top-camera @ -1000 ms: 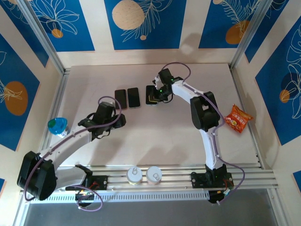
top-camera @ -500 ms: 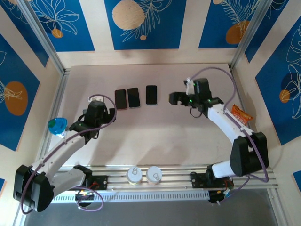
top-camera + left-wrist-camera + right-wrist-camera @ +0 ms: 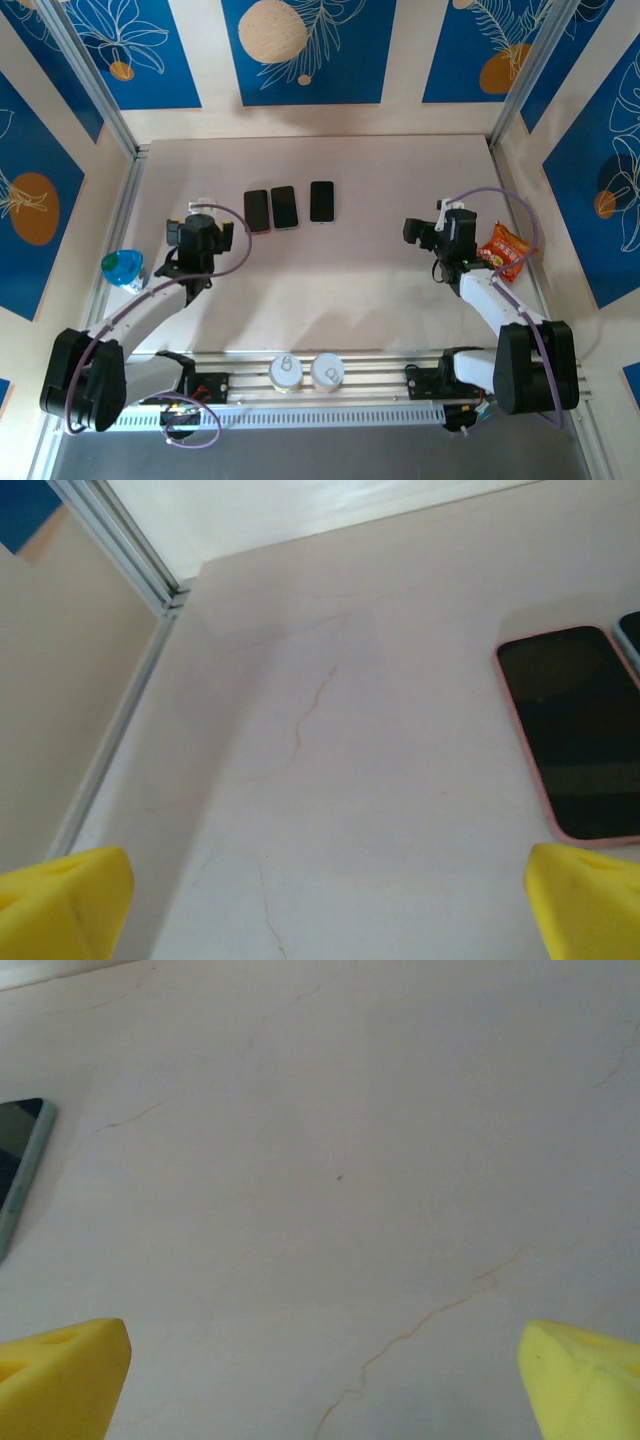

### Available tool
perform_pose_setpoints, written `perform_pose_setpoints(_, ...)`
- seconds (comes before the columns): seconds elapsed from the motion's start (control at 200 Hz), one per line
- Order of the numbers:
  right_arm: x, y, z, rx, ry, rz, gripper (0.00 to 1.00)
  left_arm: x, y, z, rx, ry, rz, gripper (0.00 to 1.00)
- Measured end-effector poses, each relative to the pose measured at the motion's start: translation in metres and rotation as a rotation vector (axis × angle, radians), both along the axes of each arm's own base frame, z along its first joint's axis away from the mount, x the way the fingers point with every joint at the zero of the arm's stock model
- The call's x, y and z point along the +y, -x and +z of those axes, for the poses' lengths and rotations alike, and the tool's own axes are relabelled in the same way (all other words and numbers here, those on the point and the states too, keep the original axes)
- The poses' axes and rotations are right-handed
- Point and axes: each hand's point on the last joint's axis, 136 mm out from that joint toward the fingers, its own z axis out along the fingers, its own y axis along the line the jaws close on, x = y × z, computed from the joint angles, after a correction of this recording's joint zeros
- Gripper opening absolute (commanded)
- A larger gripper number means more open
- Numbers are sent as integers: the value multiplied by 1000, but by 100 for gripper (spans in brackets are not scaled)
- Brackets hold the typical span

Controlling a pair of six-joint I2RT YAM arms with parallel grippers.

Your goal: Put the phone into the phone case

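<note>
As both arms pull back, our left gripper point(image 3: 320, 905) and right gripper point(image 3: 322, 1378) gape wide, empty; we judge the flat black grey-rimmed phone point(image 3: 321, 201) cased.

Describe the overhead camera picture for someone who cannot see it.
Three dark rectangular smartphones lie in a row on a pale beige table, none of them held. The left gripper, open, hovers to their left, and the right gripper, open, hovers to their right, near an orange crinkly snack packet.
</note>
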Motion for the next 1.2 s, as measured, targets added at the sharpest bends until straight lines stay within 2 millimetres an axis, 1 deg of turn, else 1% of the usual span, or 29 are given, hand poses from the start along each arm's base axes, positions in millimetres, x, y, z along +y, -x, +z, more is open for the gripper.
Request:
perform_pose_setpoints(0.135,-1,-9,-19,-17,21,4,99,13,-5,-15,-19,-66,25,100)
perform_pose_setpoints(0.285,3,-22,-32,-44,53,32,99,19,-11,-35,-28,-107,29,100)
perform_pose_setpoints(0.365,4,-28,-33,-74,68,43,99,16,-15,-44,-14,-112,8,100)
perform_pose_setpoints(0.48,3,-31,-36,-105,74,47,99,10,-19,-46,-26,-103,-30,100)
perform_pose_setpoints(0.58,-1,-30,-39,-124,65,39,99,9,-13,-47,-93,-58,-39,100)
perform_pose_setpoints(0.67,-4,-30,-44,-130,59,37,99,9,-4,-60,-101,-30,-60,100)
perform_pose_setpoints(0.815,-2,-32,-41,-146,46,52,99,4,-11,-74,-96,0,-90,100)
perform_pose_setpoints(0.89,0,-32,-40,-153,40,62,99,4,-12,-72,-114,22,-98,100)
perform_pose_setpoints(0.965,1,-33,-39,-158,37,69,99,10,-18,-69,-164,53,-82,100)
perform_pose_setpoints(1.04,2,-33,-38,-162,33,75,99,15,-17,-77,-141,66,-76,100)
perform_pose_setpoints(1.2,2,-33,-37,-164,32,77,99,13,-27,-73,-140,95,-81,100)
